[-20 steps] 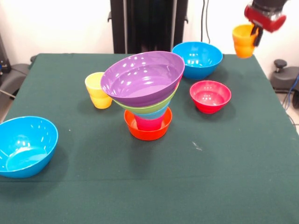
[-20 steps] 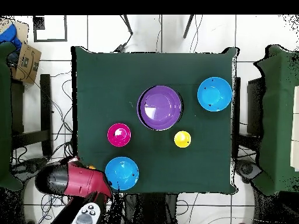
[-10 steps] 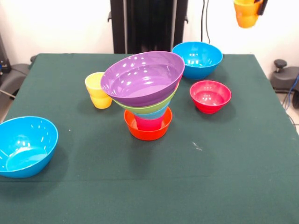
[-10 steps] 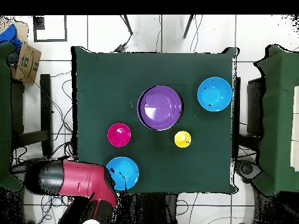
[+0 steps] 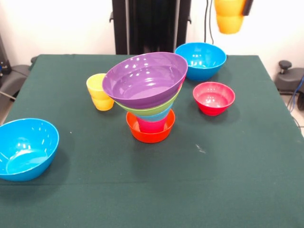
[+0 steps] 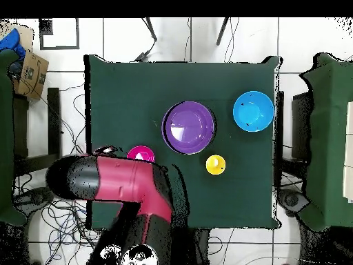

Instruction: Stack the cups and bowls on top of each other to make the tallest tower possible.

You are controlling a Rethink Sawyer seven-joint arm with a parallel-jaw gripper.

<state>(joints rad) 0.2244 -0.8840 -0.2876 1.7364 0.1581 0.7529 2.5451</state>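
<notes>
The claw (image 5: pixel 244 5) grips the orange cup (image 5: pixel 229 18) high above the surface's right side. The tower (image 5: pixel 148 97) stands mid-surface; centre the cup over its purple bowl (image 5: pixel 145 78) before lowering gently.

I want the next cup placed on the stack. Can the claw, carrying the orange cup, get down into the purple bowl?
Probably yes. The purple bowl sits topmost, its mouth open with nothing above it. The orange cup hangs high in the claw, off to one side.

Glossy plastic tower (image 5: pixel 150 97): orange base bowl to tilted purple bowl; yellow cup (image 5: pixel 99 92), red bowl (image 5: pixel 213 98), two blue bowls (image 5: pixel 201 60) apart; orange cup (image 5: pixel 230 16) aloft.
</notes>
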